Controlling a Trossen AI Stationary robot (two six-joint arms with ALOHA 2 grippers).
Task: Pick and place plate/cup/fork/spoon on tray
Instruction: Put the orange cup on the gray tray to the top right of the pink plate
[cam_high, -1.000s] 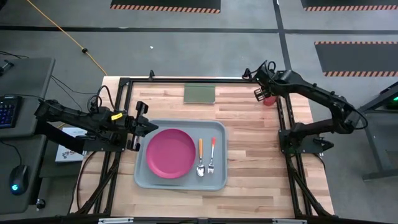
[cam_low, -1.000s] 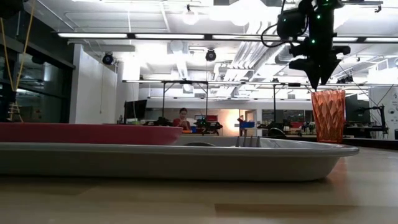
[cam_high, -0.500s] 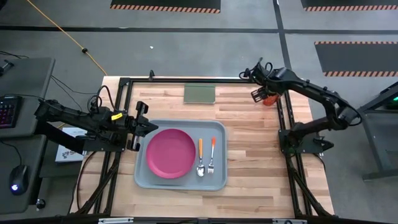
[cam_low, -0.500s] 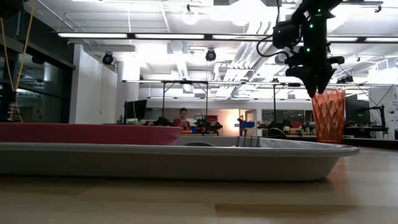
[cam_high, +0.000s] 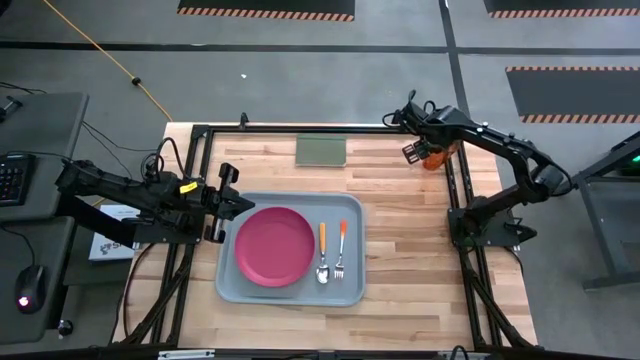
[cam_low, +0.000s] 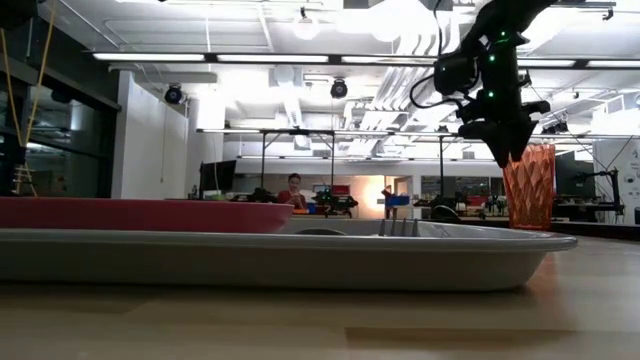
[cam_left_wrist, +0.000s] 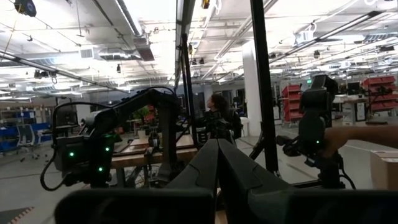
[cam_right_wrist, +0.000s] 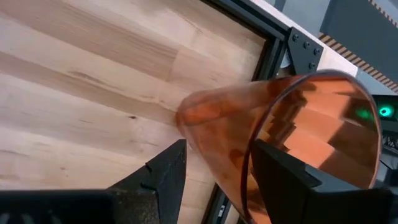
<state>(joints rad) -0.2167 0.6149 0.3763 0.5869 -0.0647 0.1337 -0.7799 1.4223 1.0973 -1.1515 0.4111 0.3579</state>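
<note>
The red-orange cup (cam_low: 529, 188) stands upright on its base at the table's far right; it also shows in the high view (cam_high: 434, 159). My right gripper (cam_right_wrist: 214, 177) is open at the cup's rim, one finger on each side of the cup's wall. The grey-blue tray (cam_high: 232, 285) holds the pink plate (cam_high: 275, 246), the orange-handled spoon (cam_high: 322, 250) and the red-handled fork (cam_high: 341, 245). My left gripper (cam_left_wrist: 217, 177) is shut and empty, at the tray's left edge (cam_high: 228, 200). My right gripper comes slanting down from above at the cup's rim. One finger (cam_right_wrist: 292, 183) shows within the cup's mouth and the other (cam_right_wrist: 163, 177) outside its wall (cam_right_wrist: 217, 134). I cannot tell whether either finger touches the wall. The cup stands on the table.
A small flat green rectangle (cam_high: 321, 150) lies at the table's far edge. A black frame rail (cam_high: 452, 190) runs right beside the cup. Bare wood lies between the tray and the cup. A person (cam_low: 293, 190) sits far off in the room.
My right gripper has gone down and a little toward the table's left, onto the cup's rim. The cup has stayed where it was.
</note>
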